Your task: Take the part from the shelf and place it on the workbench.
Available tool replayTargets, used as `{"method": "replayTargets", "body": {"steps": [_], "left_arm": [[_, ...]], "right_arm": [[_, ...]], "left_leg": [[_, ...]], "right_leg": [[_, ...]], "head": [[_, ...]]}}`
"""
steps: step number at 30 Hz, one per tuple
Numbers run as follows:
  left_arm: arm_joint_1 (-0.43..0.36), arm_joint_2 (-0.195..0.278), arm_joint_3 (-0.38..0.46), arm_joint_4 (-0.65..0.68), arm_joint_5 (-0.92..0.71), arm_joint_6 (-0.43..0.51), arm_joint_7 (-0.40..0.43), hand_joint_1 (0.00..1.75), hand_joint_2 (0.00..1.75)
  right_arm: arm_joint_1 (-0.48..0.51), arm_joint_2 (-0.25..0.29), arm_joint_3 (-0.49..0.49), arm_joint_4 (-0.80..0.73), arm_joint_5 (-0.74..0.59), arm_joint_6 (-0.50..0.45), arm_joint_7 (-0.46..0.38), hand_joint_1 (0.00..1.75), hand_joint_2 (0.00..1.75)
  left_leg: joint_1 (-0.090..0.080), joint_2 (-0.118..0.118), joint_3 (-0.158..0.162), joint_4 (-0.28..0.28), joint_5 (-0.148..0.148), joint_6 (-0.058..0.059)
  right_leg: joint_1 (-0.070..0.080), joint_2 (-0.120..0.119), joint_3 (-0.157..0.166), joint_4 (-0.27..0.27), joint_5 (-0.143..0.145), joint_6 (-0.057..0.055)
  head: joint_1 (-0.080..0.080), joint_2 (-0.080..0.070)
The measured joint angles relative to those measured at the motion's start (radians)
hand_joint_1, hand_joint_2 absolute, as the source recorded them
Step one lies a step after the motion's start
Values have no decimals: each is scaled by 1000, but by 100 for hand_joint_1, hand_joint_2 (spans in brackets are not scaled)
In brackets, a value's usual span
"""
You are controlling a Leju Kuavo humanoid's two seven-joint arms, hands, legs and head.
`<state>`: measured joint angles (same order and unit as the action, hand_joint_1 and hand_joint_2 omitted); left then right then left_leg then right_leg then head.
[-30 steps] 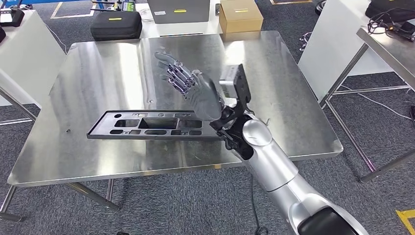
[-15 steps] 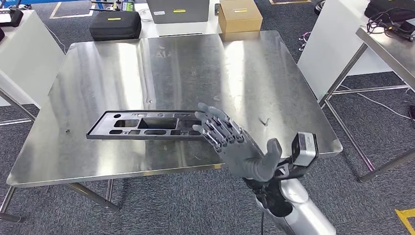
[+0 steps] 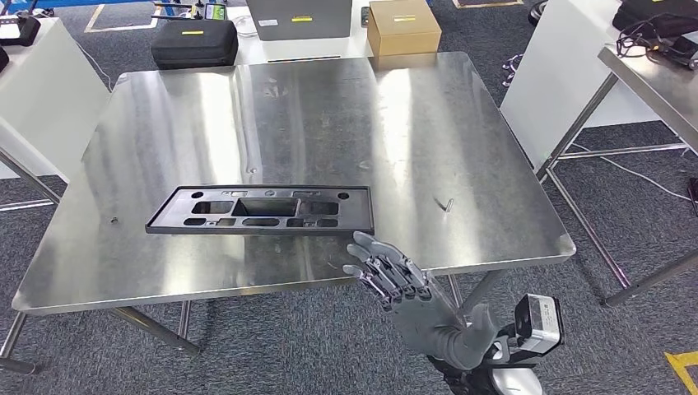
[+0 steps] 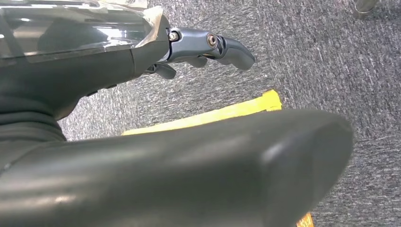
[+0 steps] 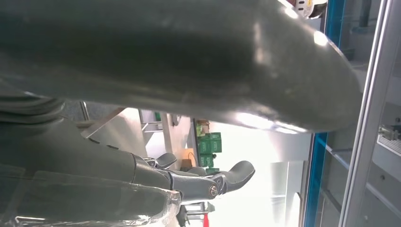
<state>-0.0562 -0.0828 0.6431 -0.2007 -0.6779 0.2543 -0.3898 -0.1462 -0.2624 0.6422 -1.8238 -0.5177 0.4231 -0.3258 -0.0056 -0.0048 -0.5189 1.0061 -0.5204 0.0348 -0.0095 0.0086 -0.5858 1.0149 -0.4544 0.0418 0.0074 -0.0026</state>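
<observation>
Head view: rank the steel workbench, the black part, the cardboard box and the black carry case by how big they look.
1. steel workbench
2. black part
3. black carry case and cardboard box: they look similar, and both sit farther off, so unranked.

Workshop or lab: steel workbench (image 3: 461, 132), equipment cases (image 3: 194, 41), taped carpet floor (image 3: 625, 206).

right arm cut off at btm edge, left robot hand (image 4: 142, 156) thumb blurred
</observation>
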Motion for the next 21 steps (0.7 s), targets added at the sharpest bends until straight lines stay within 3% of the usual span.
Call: {"method": "replayTargets", "body": {"steps": [21], "left_arm": [[4,1,12,2,9,4,-5,0,0]], "right_arm": [[4,-3,0,-14,23,4,0,0,0]], "left_leg": [[-3,0,0,1,-1,1]], "right_leg": [[-4,0,1,0,0,0]], "head": [[0,0]]}}
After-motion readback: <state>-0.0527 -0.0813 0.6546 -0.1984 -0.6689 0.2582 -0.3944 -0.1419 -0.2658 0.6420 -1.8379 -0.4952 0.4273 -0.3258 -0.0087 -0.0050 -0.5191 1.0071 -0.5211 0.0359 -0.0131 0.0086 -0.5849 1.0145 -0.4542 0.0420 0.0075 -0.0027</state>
